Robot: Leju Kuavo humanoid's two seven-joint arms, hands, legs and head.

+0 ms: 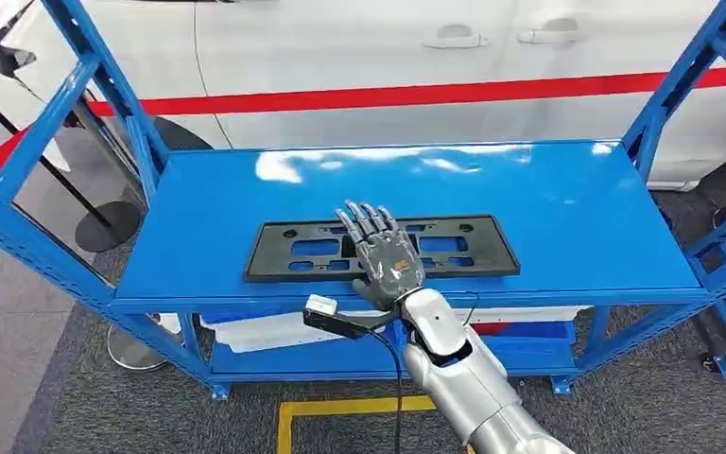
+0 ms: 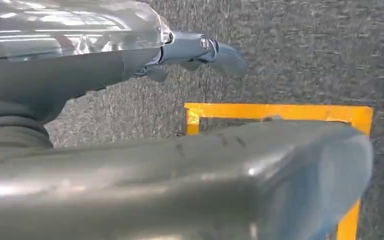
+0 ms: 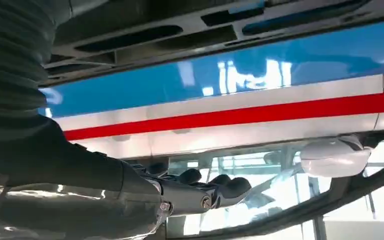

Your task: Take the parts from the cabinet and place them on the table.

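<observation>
The right hand (image 1: 385, 253) hides the middle of the flat black slotted plastic plate (image 1: 293, 253); its fingers are spread flat, gripping nothing. The left hand (image 2: 195, 52) hangs over grey floor, grip unclear.

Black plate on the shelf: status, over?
Right hand open, fingers spread over the black plate, no grip visible. Plate flat on the blue shelf. Left hand hangs over the floor, holds nothing. No obstruction seen.

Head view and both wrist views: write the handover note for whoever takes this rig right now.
Right hand: fingers spread, over the black plate frame, holding nothing; contact cannot be told.
Left hand: hangs over the grey floor by the yellow marking, holding nothing.
The frame lies flat on the blue shelf, near its front edge.
Done: nothing moved yet.
Left: grip the frame, lift it off, carry it to the table.
</observation>
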